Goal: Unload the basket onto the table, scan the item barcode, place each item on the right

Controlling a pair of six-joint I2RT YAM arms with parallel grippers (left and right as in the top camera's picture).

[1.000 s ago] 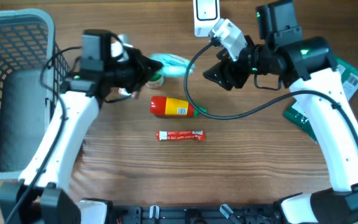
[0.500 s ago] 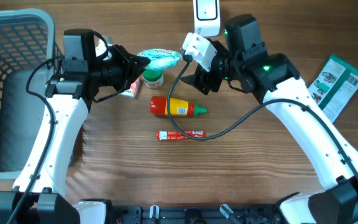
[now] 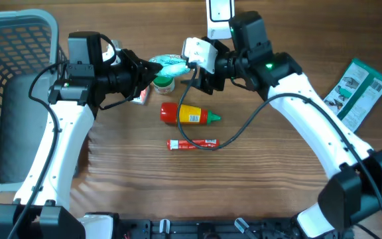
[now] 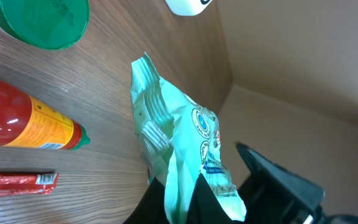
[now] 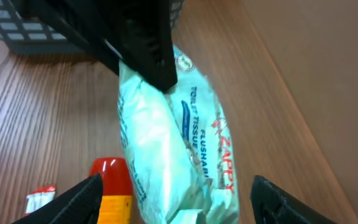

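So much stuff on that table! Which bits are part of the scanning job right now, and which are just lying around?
In use:
- tissue pack, pinched in the left gripper

Lying about:
- sauce bottle
- red sachet
- green-lidded jar
- green box
- basket

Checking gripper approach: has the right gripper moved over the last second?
Yes. The right gripper swung left, from right of the white stand to below-left of it, beside the tissue pack.

Basket (image 3: 18, 40) cut off left; tissue pack's (image 5: 166, 137) barcode hidden.
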